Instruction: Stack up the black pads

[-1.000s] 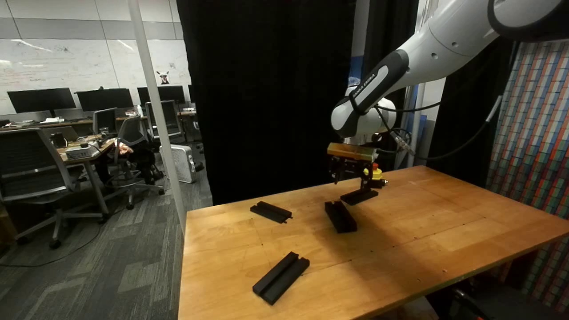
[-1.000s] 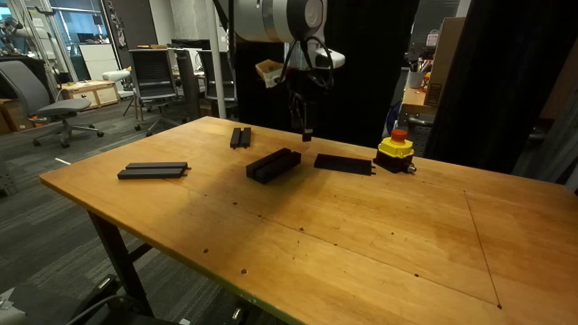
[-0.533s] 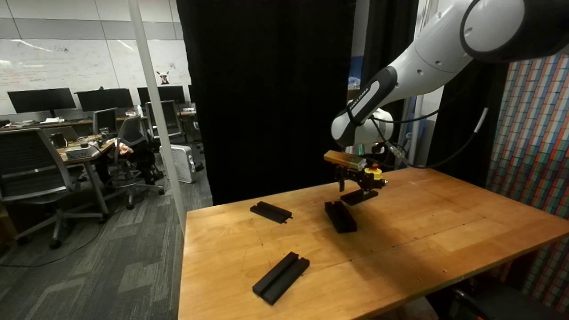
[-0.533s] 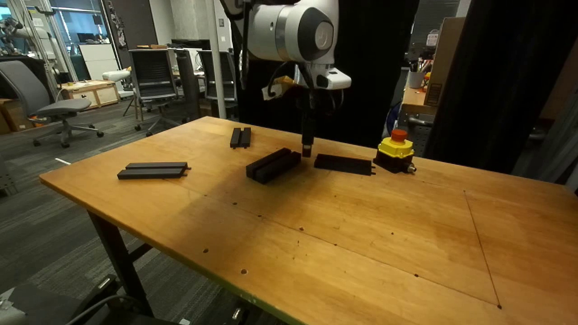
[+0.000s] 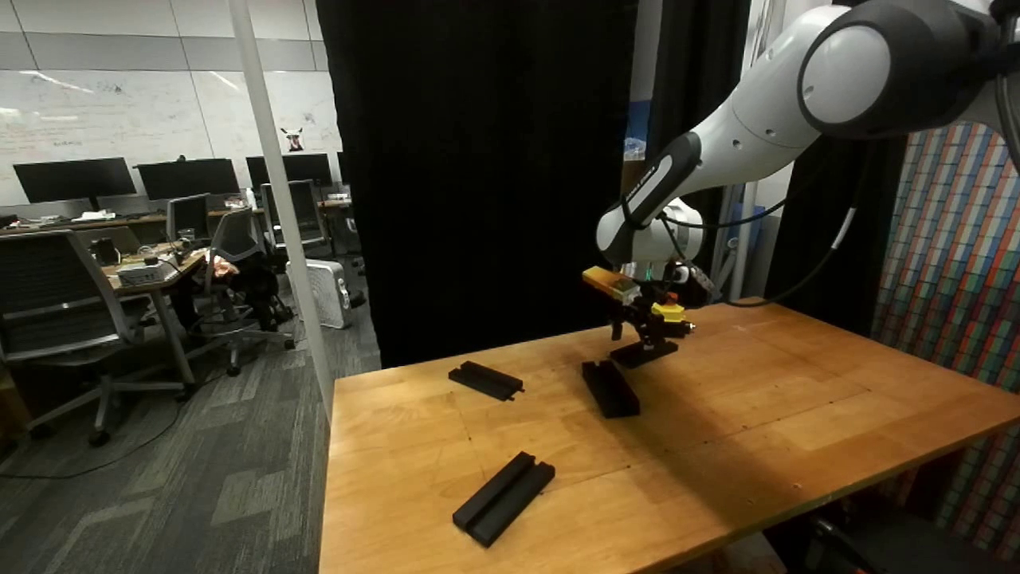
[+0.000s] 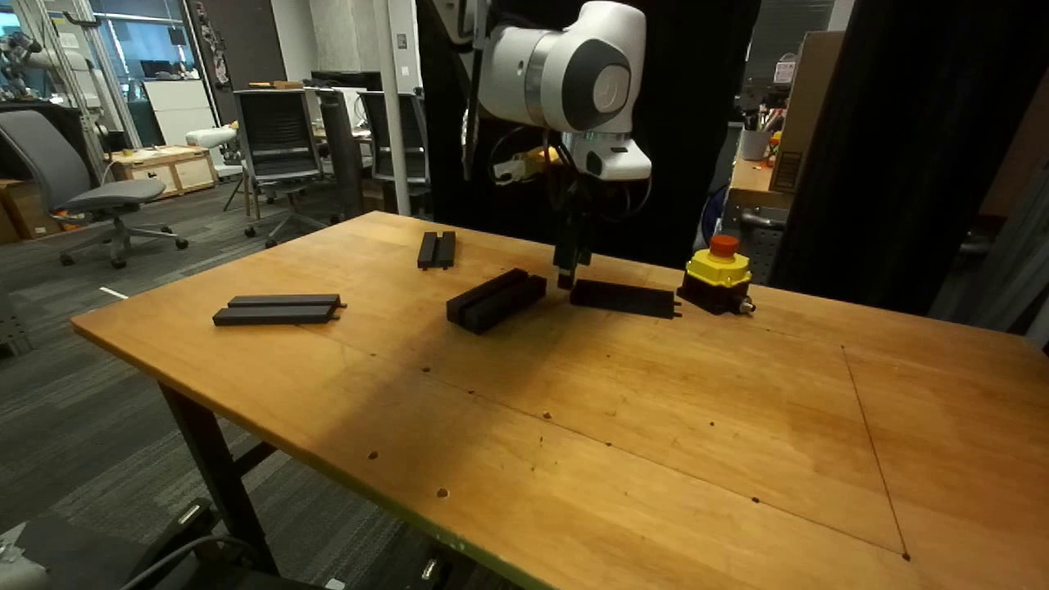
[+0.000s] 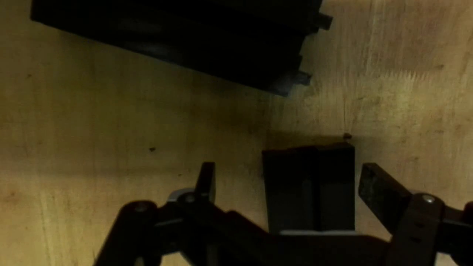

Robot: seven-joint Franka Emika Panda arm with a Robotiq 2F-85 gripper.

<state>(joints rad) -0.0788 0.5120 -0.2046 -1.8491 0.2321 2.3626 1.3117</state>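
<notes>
Your tool (image 7: 288,165) is released: its fingers (image 7: 207,181) stand apart on either side of a black pad (image 7: 336,184), with counter (image 7: 238,188) showing in both gaps. In the wrist view the tool's body covers that pad farther down, and in an exterior view its dark shape is hard to make out against the black curtain (image 6: 672,123). Just beside the tool lies a thicker grooved black block (image 6: 496,301), cut off by the wrist view's top edge; you can't tell whether it is one pad or several stacked. It stands between your tool and a distant grooved pad (image 6: 277,315); another grooved pad (image 6: 428,250) also lies well apart. Near the tool, by the first pad's pronged end, sits an emergency-stop button (image 6: 717,274).
</notes>
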